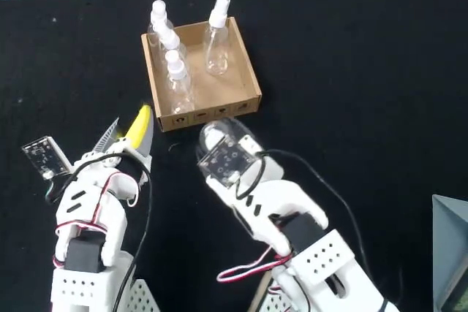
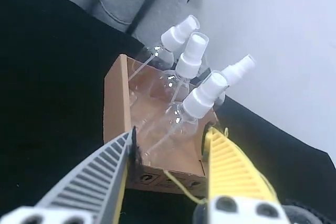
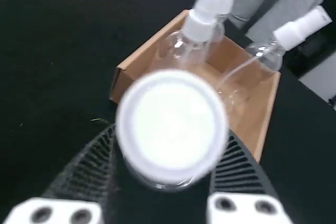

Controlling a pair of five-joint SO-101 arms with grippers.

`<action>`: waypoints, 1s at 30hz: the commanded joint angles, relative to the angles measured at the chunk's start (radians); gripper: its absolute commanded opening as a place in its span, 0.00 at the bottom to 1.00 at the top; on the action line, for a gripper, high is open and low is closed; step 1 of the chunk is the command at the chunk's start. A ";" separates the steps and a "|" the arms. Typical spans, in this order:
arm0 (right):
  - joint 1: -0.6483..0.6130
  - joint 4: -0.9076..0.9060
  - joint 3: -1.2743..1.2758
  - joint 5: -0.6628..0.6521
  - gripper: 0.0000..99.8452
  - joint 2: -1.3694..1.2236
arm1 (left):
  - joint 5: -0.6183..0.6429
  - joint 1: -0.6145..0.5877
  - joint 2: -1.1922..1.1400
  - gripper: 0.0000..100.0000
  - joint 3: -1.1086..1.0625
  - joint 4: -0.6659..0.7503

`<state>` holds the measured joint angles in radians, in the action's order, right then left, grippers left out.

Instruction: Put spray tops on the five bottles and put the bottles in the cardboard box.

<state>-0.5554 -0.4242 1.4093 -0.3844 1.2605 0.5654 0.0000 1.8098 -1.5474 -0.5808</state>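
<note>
Bottle five [image 1: 218, 134] clamped in right gripper [image 3: 170, 145], box [image 1: 248, 63] at its 12 o'clock. Left gripper [image 2: 170, 135] open. Next, I'd say: lower it into box's free 5 o'clock corner.

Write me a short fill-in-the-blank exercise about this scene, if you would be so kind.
1. The cardboard box holds ___ bottles.
2. The fifth bottle is held in the ___ gripper.
3. The left gripper has its jaws ___, with nothing between them.
4. The spray tops on the boxed bottles are ___ in colour.

Missing words: four; right; open; white.
</note>
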 commanded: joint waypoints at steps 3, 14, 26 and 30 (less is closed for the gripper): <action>0.080 -0.005 -0.108 0.006 0.14 0.024 | 0.009 -0.068 0.015 0.20 0.022 0.023; 0.127 -0.003 -0.148 0.008 0.14 0.022 | 0.009 -0.102 0.015 0.20 0.018 0.023; 0.146 -0.005 -0.226 0.008 0.08 -0.076 | 0.002 -0.093 0.015 0.20 -0.048 0.195; 0.173 -0.003 -0.286 0.008 0.08 -0.194 | -0.020 -0.102 0.015 0.20 -0.139 0.313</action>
<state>-0.4266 -0.4242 1.2298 -0.3859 1.1899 0.5639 -0.0905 1.8098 -1.6441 -0.3844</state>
